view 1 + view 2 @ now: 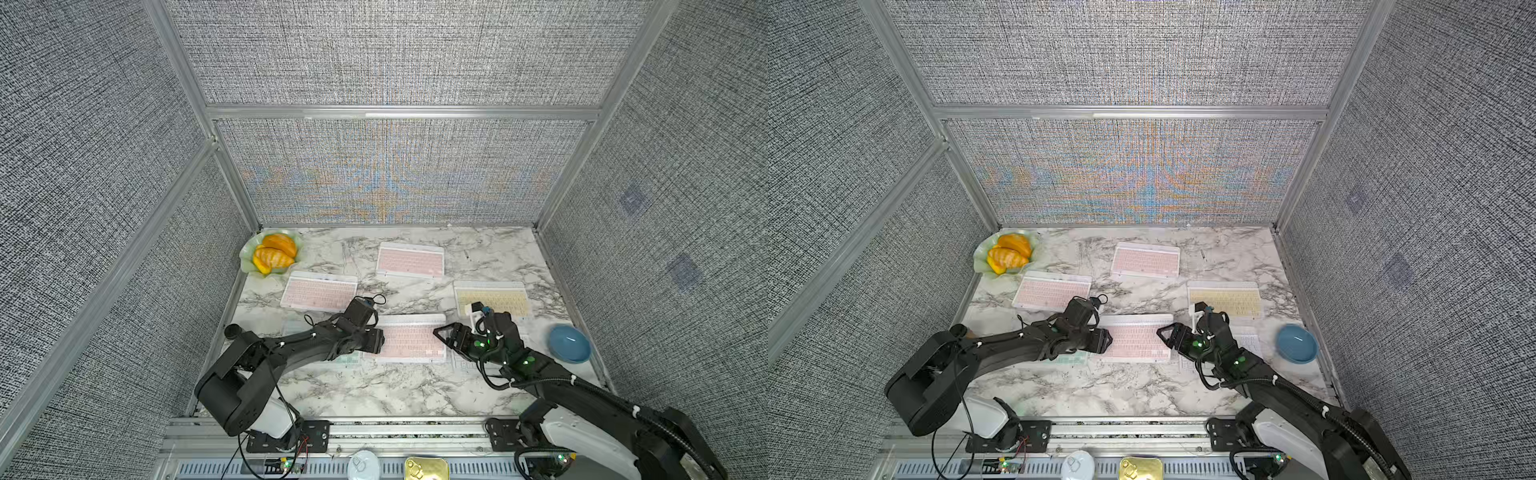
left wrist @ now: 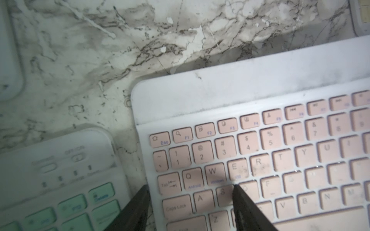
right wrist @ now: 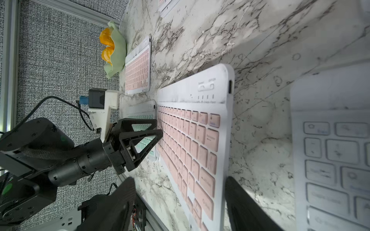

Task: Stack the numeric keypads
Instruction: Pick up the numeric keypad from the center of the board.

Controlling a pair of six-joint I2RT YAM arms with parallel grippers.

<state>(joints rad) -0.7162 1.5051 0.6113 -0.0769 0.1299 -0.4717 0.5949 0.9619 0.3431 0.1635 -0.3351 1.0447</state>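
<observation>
The near pink keypad [image 1: 409,338] lies flat at the table's centre. At its nine o'clock edge the left gripper [image 1: 376,340] is open around it; at three o'clock the right gripper [image 1: 441,332] straddles the edge, released. Close squarely, then lift level together.

You've got two black arms w/ white shells at the bases. Left arm [image 1: 291,349]: matte black links, thin black cable looping near the wrist, white zip ties along it, red/black wires at the base plate. Right arm [image 1: 582,390]: black corrugated conduit w/ white ties, green LEDs lit on the joints, white bracket w/ blue connector on the wrist. Left gripper [image 3: 158,130]: black triangular open-frame fingers, small screws at the mount. Right gripper [image 1: 438,332]: same triangular black fingers.
</observation>
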